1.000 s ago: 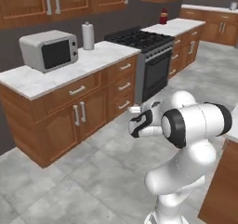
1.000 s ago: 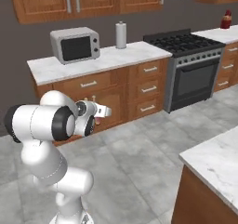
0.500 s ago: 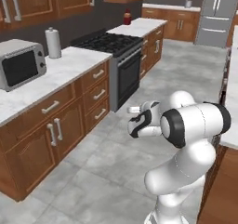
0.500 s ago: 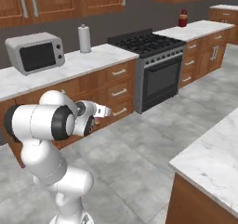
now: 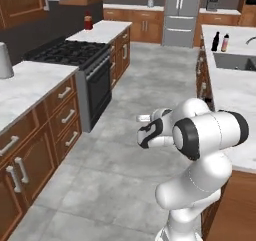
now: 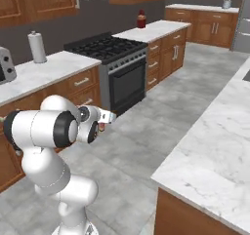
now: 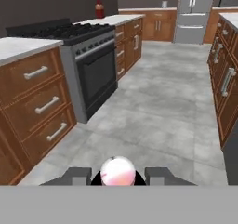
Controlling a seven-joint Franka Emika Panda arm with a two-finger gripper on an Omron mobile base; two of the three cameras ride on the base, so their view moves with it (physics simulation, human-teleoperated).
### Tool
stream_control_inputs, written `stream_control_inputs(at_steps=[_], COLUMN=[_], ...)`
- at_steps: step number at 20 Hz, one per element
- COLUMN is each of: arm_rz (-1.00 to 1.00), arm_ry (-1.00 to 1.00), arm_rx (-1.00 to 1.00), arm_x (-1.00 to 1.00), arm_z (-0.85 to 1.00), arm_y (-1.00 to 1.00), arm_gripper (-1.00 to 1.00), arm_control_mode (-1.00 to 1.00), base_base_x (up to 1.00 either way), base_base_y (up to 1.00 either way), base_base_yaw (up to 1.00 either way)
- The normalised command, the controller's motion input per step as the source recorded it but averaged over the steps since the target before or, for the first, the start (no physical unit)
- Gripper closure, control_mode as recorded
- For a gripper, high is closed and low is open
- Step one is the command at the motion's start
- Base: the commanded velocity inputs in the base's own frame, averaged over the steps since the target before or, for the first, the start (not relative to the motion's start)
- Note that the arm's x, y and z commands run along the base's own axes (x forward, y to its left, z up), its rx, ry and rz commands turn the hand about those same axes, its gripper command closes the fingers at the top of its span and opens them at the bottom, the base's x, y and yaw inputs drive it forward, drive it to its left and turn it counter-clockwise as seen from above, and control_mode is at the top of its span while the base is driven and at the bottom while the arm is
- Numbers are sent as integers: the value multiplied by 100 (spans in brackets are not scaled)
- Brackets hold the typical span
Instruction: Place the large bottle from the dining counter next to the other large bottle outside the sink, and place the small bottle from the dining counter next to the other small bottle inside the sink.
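Task progress, seen from the base and hand cameras. The large bottle point(image 5: 216, 41), black and narrow-necked, stands upright on the marble surface point(image 5: 227, 92) just beside the other large bottle point(image 5: 225, 43), which is pink-red. Both are outside the sink point(image 5: 235, 61), close to its far rim and towards the far end of the surface. On this evidence the first half of the task appears done.

The end effector point(image 7: 118, 175) is closed on the small bottle point(image 7: 118, 171), carried in mid-air above the kitchen floor and well apart from the sink. Its placement inside the basin is not yet done. The other small bottle cannot be made out in the basin.

The held bottle shows as a round pale top, end-on between the fingers. Its long axis therefore probably runs across the fingers, roughly upright, with the pale top up towards the hand camera and the base hanging below the fingers.
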Motion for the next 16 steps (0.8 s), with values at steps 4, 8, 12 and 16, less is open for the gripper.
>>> stream_control_inputs(at_steps=[4, 8, 12, 16], arm_rz=[0, 0, 0, 0], arm_ry=[0, 0, 0, 0], arm_rx=[0, 0, 0, 0], arm_x=[0, 0, 0, 0], arm_z=[0, 0, 0, 0], arm_y=[0, 0, 0, 0], arm_gripper=[100, 100, 100, 100], arm_control_mode=[100, 100, 100, 100], base_base_x=[96, 94, 79, 77], base_base_y=[11, 46, 70, 65], base_base_yaw=[-46, -45, -45, -46])
